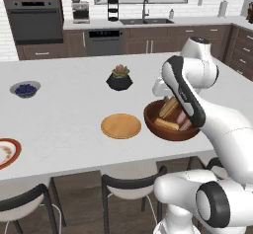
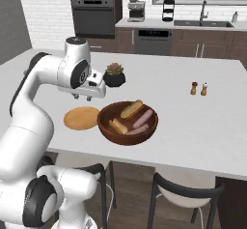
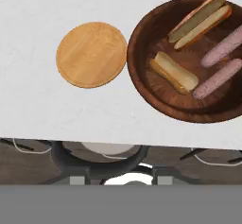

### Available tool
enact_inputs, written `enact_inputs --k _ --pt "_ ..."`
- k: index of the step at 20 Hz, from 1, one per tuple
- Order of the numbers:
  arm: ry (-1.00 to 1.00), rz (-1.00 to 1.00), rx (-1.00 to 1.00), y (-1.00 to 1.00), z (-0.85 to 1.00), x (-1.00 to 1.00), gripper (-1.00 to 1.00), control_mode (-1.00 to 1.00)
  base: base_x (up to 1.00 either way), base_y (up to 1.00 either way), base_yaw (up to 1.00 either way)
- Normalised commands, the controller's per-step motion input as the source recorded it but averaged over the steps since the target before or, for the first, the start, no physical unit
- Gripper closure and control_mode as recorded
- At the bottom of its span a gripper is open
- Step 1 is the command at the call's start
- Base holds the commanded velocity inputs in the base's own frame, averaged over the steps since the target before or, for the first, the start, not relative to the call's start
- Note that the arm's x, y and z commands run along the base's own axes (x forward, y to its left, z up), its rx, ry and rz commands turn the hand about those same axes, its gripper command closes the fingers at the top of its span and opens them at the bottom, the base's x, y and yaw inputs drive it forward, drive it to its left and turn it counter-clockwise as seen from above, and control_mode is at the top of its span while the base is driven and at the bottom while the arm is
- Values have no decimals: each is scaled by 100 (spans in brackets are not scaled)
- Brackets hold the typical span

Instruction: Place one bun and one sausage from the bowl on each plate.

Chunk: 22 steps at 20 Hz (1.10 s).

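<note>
Gripper [image 2: 83,97], jaw state indiscernible, poised above counter; bowl [image 3: 142,43] at two o'clock, nearer bun [image 3: 174,73] lying ten-to-four.

On the worktop [image 1: 69,104], near its front edge, the bowl [image 2: 127,123] sits just beside the wooden plate [image 2: 81,118], apart by a narrow gap. In the bowl lie two buns [image 3: 174,72] and two sausages [image 3: 217,79], the sausages side by side. Behind the wooden plate, toward the worktop's middle, stands the potted plant [image 1: 119,77]. The rimmed plate [image 1: 6,152] lies by the front edge, far from the bowl; the blueberry bowl [image 1: 24,89] sits behind it. Salt and pepper shakers [image 2: 198,88] stand together well behind the bowl on its other side.
</note>
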Motion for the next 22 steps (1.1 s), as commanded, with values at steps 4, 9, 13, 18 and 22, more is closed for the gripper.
enact_inputs --k 4,9,13,18,22 --pt "-1 -2 -5 -13 -15 24 -100 -100 0 0 0" --pt "2 -45 0 -51 -44 98 -100 -100 0 0 0" --pt "0 -42 0 -46 -54 89 -100 -100 0 0 0" --pt "0 -25 0 -58 -40 93 -100 -100 0 0 0" --pt "2 6 8 -61 -18 97 -100 -100 0 0 0"
